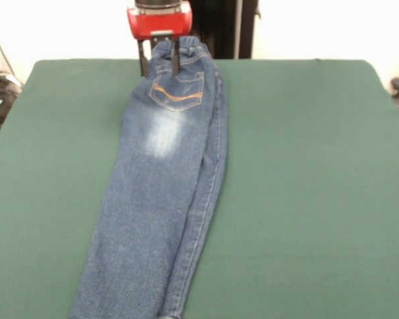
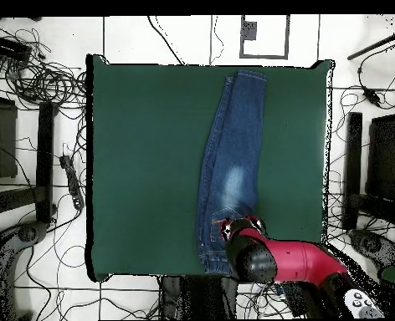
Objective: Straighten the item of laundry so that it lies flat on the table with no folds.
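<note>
My gripper (image 1: 159,58) is at the jeans (image 1: 161,179) waistband, fingers open above the denim. Jeans lie folded lengthwise, legs stacked, on the table (image 1: 306,173).

We see the small blue denim jeans (image 1: 161,199) folded lengthwise, one leg over the other, stretched straight on the dark green table (image 1: 306,186). Their elastic waistband lies at the gripper (image 1: 159,61), stitched pocket and faded patch just beyond, legs running away from it.
</note>
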### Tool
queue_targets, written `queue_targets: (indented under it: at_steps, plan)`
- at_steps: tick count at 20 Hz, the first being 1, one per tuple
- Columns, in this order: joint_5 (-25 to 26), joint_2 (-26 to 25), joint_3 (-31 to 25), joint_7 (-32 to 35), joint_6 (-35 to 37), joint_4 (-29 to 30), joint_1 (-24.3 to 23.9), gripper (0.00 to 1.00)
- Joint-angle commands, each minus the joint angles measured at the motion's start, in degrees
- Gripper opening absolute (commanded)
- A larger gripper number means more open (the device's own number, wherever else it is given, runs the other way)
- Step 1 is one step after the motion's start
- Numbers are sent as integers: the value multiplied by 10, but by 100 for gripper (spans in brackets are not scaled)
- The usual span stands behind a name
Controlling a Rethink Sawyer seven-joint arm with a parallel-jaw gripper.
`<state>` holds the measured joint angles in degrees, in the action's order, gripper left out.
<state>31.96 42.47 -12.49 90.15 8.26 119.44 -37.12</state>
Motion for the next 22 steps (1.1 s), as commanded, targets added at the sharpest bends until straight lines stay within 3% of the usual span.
queue_targets:
  at_steps: [1,12,22]
  plan:
    - [36,-56,-7,29,8,-67,44,100]
    - [49,-62,8,30,32,-89,59,100]
    - [48,-49,-11,6,44,-78,29,100]
